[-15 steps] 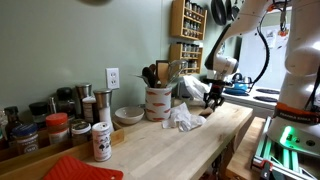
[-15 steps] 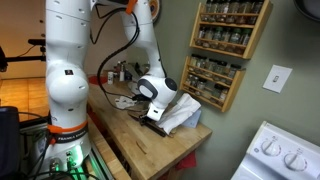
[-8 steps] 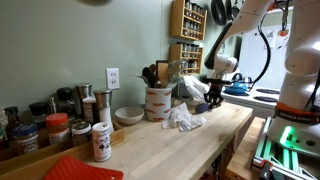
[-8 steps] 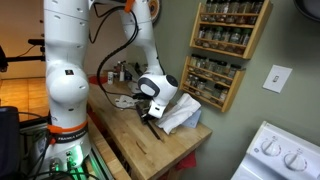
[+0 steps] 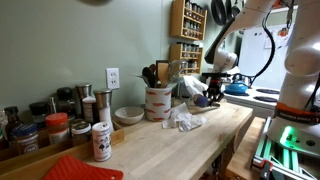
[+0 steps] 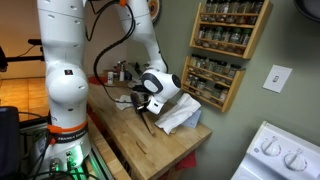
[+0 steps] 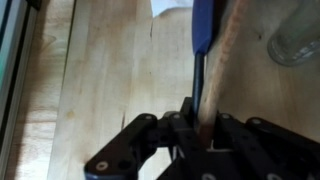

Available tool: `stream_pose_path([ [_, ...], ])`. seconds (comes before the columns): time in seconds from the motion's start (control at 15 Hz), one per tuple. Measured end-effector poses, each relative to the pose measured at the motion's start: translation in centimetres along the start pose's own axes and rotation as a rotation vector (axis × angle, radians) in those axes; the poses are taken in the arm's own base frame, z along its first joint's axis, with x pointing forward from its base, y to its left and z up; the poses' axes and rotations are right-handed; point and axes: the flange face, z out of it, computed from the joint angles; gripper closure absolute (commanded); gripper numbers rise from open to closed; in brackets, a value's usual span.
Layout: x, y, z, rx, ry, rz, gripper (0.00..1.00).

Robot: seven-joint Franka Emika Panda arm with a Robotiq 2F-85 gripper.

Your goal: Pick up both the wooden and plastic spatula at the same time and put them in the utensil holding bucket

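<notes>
The gripper (image 7: 200,122) has its fingers (image 7: 187,112) pressed tight on two handles at once; one is the blue plastic spatula (image 7: 203,40) and one is the wooden spatula (image 7: 232,45); they lie side by side and touch each other in the wrist view; both stick out past the fingers over the wooden counter (image 7: 110,80); in both exterior views the gripper (image 5: 213,97) (image 6: 143,103) hangs in the air above the counter, off to the side of the utensil bucket (image 5: 157,102) and apart from it; the bucket stands by the wall and has other tools standing in it; a white cloth (image 5: 183,119) lies crumpled on the counter just beside the bucket, between the bucket and the gripper; a small bowl (image 5: 128,115) sits just on the other side of the bucket; the spatulas are not in the bucket yet
</notes>
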Motion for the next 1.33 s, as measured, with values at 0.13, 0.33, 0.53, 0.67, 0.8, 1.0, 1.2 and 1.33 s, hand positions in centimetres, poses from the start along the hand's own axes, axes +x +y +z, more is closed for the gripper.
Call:
stream_pose_path([
  [0.13, -1.0, -0.1, -0.8, -0.019, -0.066, -0.011, 0.96],
  [0.33, -2.3, -0.3, -2.0, -0.044, -0.162, -0.024, 0.96],
  [0.53, -3.8, -0.6, -3.2, -0.044, -0.236, -0.025, 0.85],
  [0.67, -4.8, -1.0, -3.8, -0.017, -0.25, -0.024, 0.85],
  [0.8, -5.3, -1.1, -4.2, -0.007, -0.25, -0.025, 0.85],
  [1.0, -5.3, -1.1, -4.2, -0.006, -0.25, -0.025, 0.96],
  [1.2, -5.9, -1.2, -4.1, -0.008, -0.261, -0.034, 0.96],
  [1.33, -7.2, -1.3, -4.4, -0.005, -0.279, -0.049, 0.96],
])
